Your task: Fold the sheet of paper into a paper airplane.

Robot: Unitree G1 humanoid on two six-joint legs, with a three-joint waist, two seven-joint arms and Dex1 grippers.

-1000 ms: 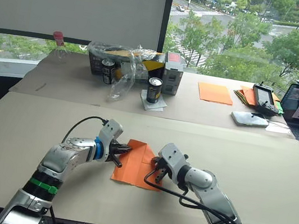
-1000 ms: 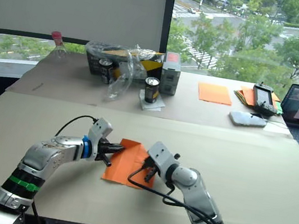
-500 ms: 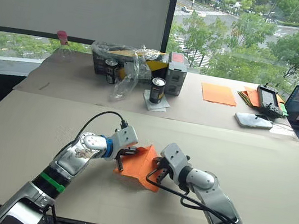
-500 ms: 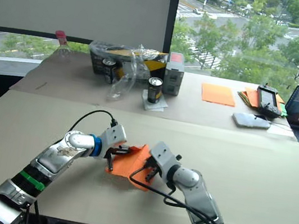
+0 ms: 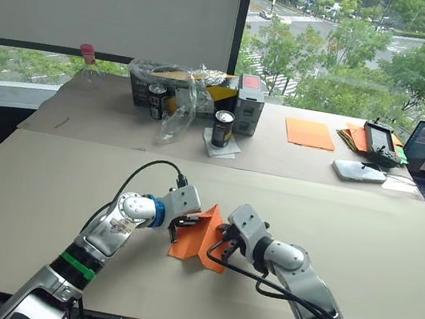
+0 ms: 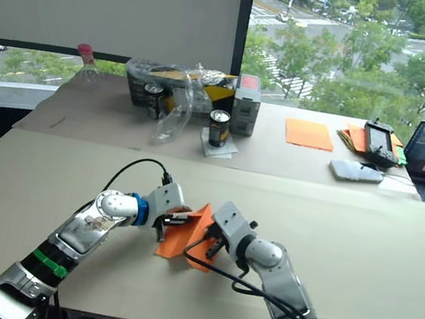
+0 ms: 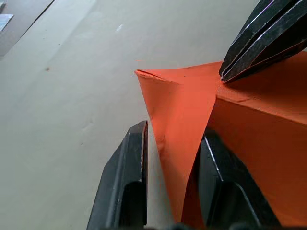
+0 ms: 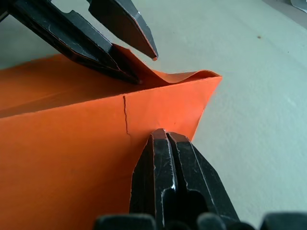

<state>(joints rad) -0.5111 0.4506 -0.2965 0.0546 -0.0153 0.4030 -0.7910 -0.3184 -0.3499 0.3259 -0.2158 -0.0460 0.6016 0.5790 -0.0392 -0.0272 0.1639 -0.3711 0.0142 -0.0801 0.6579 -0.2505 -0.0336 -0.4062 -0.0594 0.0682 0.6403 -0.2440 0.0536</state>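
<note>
Sheet of paper [image 5: 198, 240]: lower centre of the frame, on the cardboard tabletop [image 5: 361, 240], partly folded, one flap raised off the surface. Left gripper [image 5: 188, 224]: fingers [image 7: 129, 187] parted, astride the raised flap's edge, one finger each side. Right gripper [image 5: 220, 236]: fingers [image 8: 168, 182] pressed together with no gap, tips against the folded edge near the upper corner; cannot tell whether paper sits between them. Smooth orange sheet [image 5: 309, 133]: upper right, well apart.

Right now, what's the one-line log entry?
stage: folding | left gripper: open around paper flap | right gripper: shut, pressing paper | plane: unfinished
</note>
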